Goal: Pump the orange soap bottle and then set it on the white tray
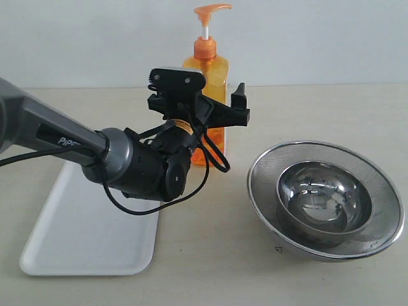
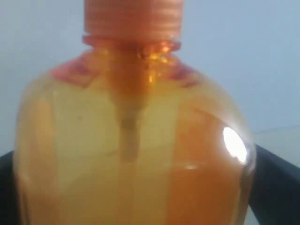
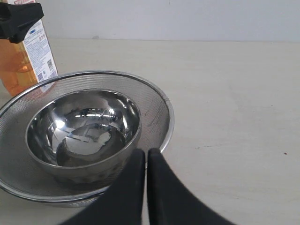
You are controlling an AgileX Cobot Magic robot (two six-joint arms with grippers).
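- The flat rectangular white plastic tray (image 1: 76,248) lies at 8 o'clock from the bottle, its bare surface ready as the drop-off spot.
- The left gripper (image 1: 220,109) reaches in from 8 o'clock with its jaws spread fully wide, one on each side of the bottle's body. Whether they touch it I cannot tell. It probably brackets the bottle to steady it.
- The tall translucent orange soap bottle (image 1: 215,71) stands upright on the beige table (image 1: 319,108), off the tray. Its pump head (image 1: 210,11) is raised.
- The round steel bowl (image 1: 325,201) sits nested in a wire-mesh strainer (image 1: 268,166) at 4 o'clock, clear of the route to the tray.
- The right gripper (image 3: 146,164) hovers by the strainer's rim, fingers pressed together and empty, likely free to press the pump.
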